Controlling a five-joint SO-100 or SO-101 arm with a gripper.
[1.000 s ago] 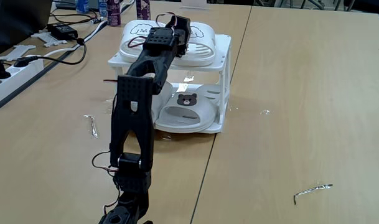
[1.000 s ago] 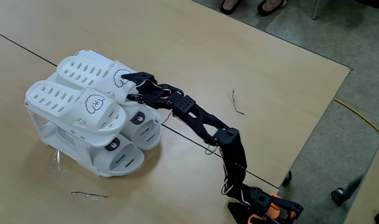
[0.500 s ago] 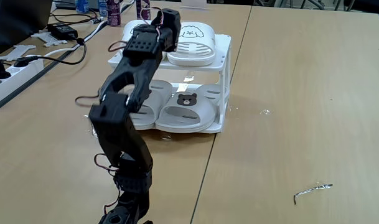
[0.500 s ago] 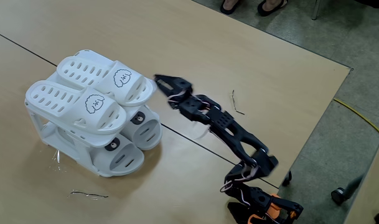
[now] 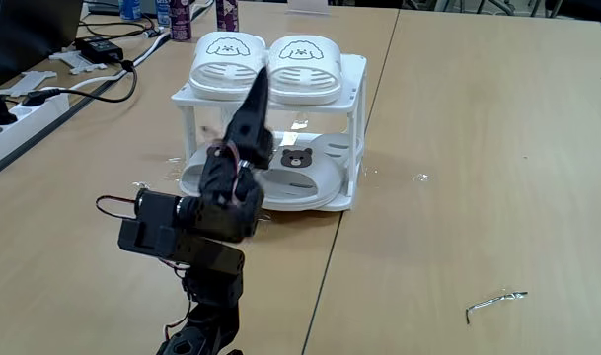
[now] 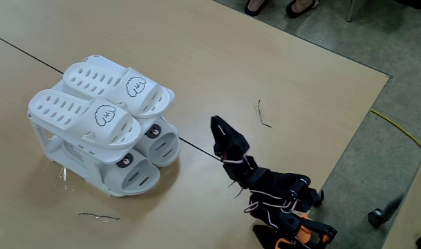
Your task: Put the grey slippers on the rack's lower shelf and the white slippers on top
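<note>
While its two fingers lie pressed together with nothing between them, the gripper (image 5: 260, 81) (image 6: 215, 122) points upward on the folded black arm (image 5: 196, 222) (image 6: 265, 187), apart from the rack (image 5: 354, 128) (image 6: 58, 153). In both fixed views the white slippers (image 5: 270, 64) (image 6: 99, 107) lie side by side on the rack's slatted top, dog faces up. The grey slippers (image 5: 305, 176) (image 6: 144, 155) rest beneath them on the lower shelf (image 5: 341, 202), a bear face showing on the strap. The rack stands on a pale wooden table (image 5: 458, 148) (image 6: 217, 55).
</note>
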